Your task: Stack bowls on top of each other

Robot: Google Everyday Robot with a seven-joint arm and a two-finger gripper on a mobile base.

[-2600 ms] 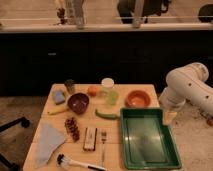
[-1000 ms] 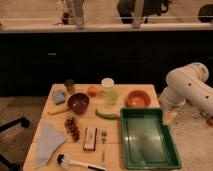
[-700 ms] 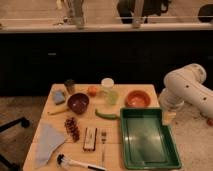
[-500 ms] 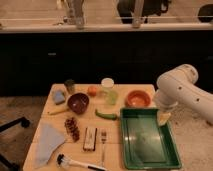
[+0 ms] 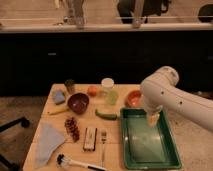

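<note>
Bowls not yet stacked: the maroon bowl [image 5: 78,102] sits at the back left, the orange bowl [image 5: 134,98] by the far right edge. My hand [image 5: 152,118] hovers over the tray's [image 5: 145,145] far edge beside it, fingers apart, seemingly empty, ready to grasp.

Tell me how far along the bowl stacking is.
Done: nothing yet. The maroon bowl and the orange bowl sit apart on the table, with a pale green cup between them.
In hand: nothing. The hand hangs open and empty over the back of the green tray, beside the orange bowl.
Left: grasp one bowl, carry it across, and set it in the other.
</note>
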